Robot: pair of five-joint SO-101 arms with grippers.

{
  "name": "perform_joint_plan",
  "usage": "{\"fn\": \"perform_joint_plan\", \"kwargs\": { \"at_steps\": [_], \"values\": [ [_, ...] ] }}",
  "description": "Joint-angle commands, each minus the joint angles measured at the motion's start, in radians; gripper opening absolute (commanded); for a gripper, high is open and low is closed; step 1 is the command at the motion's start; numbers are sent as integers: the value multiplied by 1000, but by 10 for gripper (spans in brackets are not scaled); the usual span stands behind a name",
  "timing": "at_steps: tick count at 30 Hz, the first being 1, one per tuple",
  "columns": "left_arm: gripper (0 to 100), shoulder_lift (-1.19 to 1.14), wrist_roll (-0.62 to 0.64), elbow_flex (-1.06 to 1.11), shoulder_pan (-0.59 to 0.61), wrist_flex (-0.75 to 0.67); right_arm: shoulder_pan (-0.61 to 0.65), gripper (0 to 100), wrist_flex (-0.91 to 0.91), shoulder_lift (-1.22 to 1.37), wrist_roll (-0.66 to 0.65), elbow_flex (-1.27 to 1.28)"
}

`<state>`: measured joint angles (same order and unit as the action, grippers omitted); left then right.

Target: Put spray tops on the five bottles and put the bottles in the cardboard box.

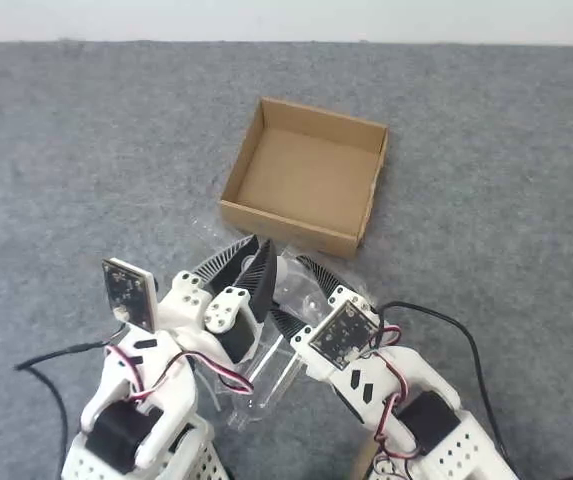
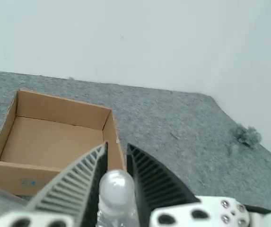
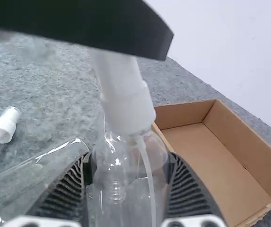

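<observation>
The right gripper [image 3: 128, 160] clamps the bottle [image 3: 121, 189] mid-body; it looks light, slick, squashy. Above it, the left gripper [image 2: 116, 147] pinches the spray top [image 2: 117, 187].

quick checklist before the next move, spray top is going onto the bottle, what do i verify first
1. right gripper shut on the bottle: ok
2. left gripper shut on the spray top: ok
3. dip tube running down inside the bottle: ok
4. spray top fully seated on the bottle's neck: cannot tell
5. cardboard box open, with room for the bottle: ok
6. spare spray top lying free for a later bottle: ok
</observation>
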<state>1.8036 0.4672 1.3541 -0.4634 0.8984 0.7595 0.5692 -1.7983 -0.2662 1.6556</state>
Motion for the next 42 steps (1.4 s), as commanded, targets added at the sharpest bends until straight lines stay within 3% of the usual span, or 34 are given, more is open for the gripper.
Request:
{"fn": "perform_joint_plan", "kwargs": {
  "at_steps": [1, 10, 16, 25, 42],
  "values": [
    [15, 14, -6, -4, -21, -41, -1, 6, -1, -18, -11, 15],
    [18, 14, -18, 51, 14, -112, 13, 6, 31, -18, -60, 11],
    [120, 14, -94, 82, 14, -107, 42, 6, 33, -18, -77, 17],
    [212, 17, -94, 1, 20, 34, 41, 6, 33, -18, -75, 17],
    [214, 18, -72, -114, 25, 153, 21, 6, 45, -18, -74, 26]
  ]
}}
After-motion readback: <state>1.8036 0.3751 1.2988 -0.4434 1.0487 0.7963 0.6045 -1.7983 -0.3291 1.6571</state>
